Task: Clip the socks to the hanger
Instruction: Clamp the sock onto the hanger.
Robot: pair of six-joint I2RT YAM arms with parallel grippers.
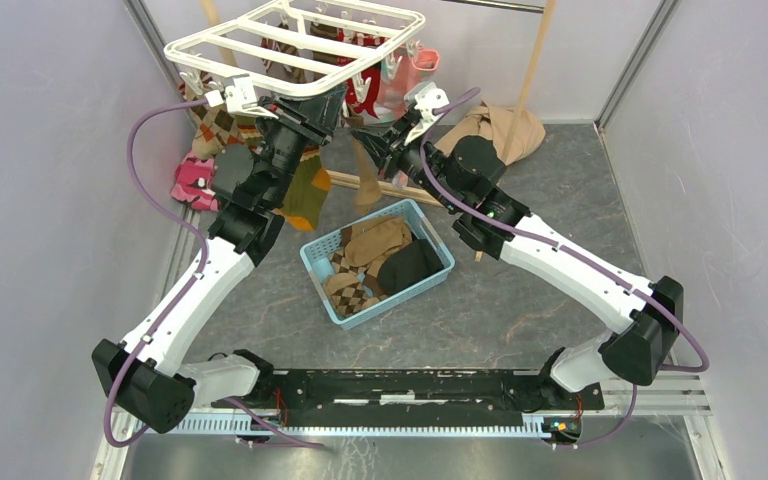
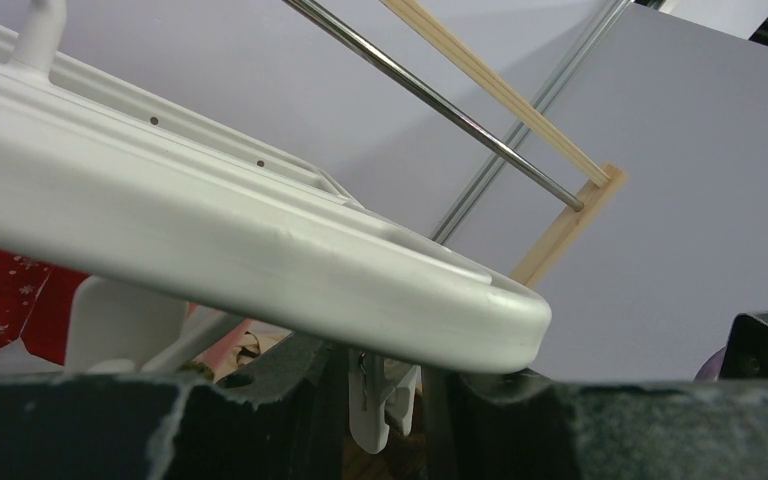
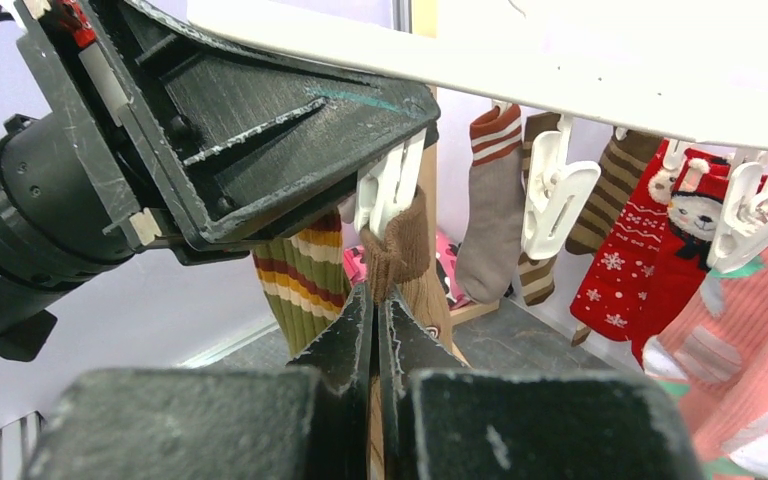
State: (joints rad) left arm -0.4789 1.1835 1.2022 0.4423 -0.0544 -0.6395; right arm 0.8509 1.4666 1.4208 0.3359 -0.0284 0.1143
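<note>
Jaws of our right gripper (image 3: 375,305) pinch a brown knit sock (image 3: 405,245). Left gripper (image 2: 385,390) — clamped on a white plastic clip (image 2: 370,418).

Hanger (image 1: 290,45): plain white frame; clip (image 2: 380,400) at its corner white. Under the hanger: brown sock (image 3: 400,250), plain; olive-green sock (image 3: 300,270) banded yellow, orange and dark red; grey-brown sock (image 3: 490,210), cuff striped rust and white; red sock (image 3: 630,270) with white snowflakes; salmon-pink sock (image 3: 750,340) with grey and white patches. Below the hanger: light blue basket (image 1: 397,294), contents tan, black and brown argyle. Left gripper (image 2: 385,400) and right gripper (image 3: 375,310): black. Table (image 1: 520,290) beneath the hanger: mottled grey.
</note>
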